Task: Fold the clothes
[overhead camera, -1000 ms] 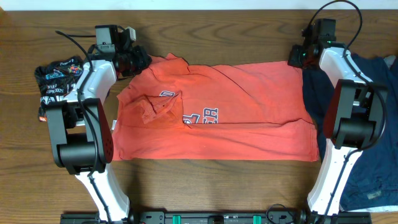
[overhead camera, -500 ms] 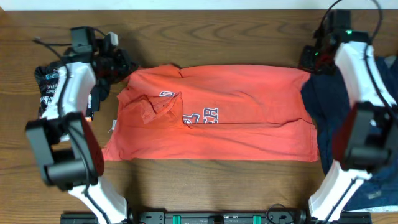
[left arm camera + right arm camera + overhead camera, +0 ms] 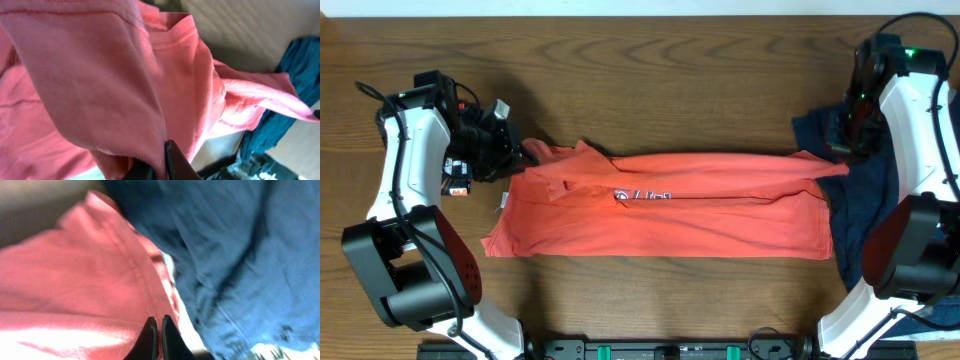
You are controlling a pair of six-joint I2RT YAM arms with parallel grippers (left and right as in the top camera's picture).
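The coral-red cotton T-shirt with white-and-navy lettering (image 3: 660,215) lies across the middle of the brown wooden table (image 3: 650,60). Its near hem is flat and its far edge is lifted into a taut line between the two arms. The left gripper (image 3: 520,152) pinches the left end near the collar, and the right gripper (image 3: 842,150) pinches the far right corner.

The main risk is a slip. Each grip looks to be on only a thin edge of cloth, so more tension could pull a corner free and skew the fold. The plain navy T-shirt (image 3: 868,195) lies below the right-hand pinch and could get dragged along.

The overhead view shows the whole layout but hides both grips. The left wrist view shows black fingers (image 3: 172,160) pressed together on a bunched red fold. The right wrist view shows fingers (image 3: 167,332) closed on the red hem, with navy cloth lying below. I cannot tell whether any navy is caught.
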